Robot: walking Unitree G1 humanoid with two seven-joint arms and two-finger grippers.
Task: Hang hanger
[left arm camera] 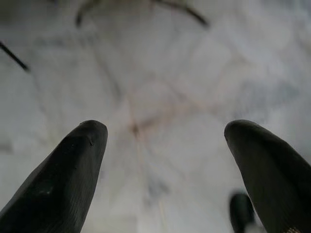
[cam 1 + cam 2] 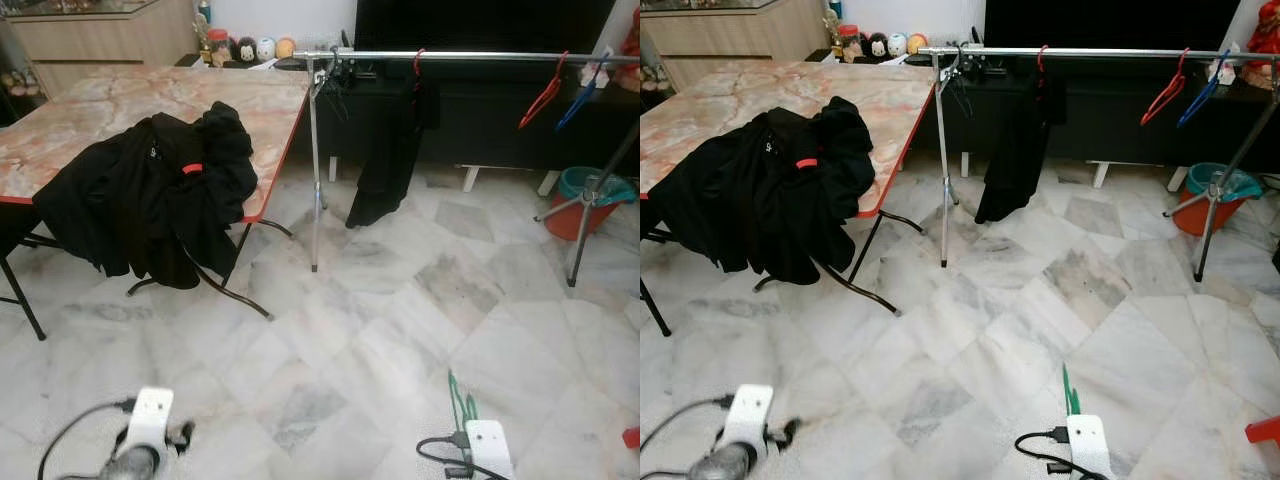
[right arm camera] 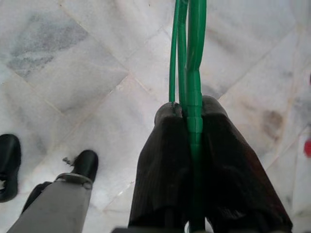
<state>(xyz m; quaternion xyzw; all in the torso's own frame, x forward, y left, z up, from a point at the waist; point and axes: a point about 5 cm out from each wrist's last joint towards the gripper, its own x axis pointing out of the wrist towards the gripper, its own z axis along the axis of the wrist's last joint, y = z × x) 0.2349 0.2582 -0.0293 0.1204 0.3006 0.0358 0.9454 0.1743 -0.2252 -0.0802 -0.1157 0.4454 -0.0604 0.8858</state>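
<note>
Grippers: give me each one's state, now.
Left gripper: open, holding nothing, above the marble floor.
Right gripper: closed on the green hanger.

clothes (image 2: 150, 195) on table (image 2: 120, 100) at left | rail (image 2: 480, 57) behind, garment (image 2: 385, 160) hanging | bucket (image 2: 580, 200) far right

A marble-topped folding table (image 2: 120, 105) stands at ten o'clock, with a black jacket (image 2: 150, 195) slumped over its red edge. Small figurines (image 2: 250, 47) sit on a low cabinet (image 2: 480, 125) at twelve o'clock. At two o'clock an orange bucket (image 2: 578, 205) with a teal lining rests on the pale marble floor (image 2: 380, 320).
</note>
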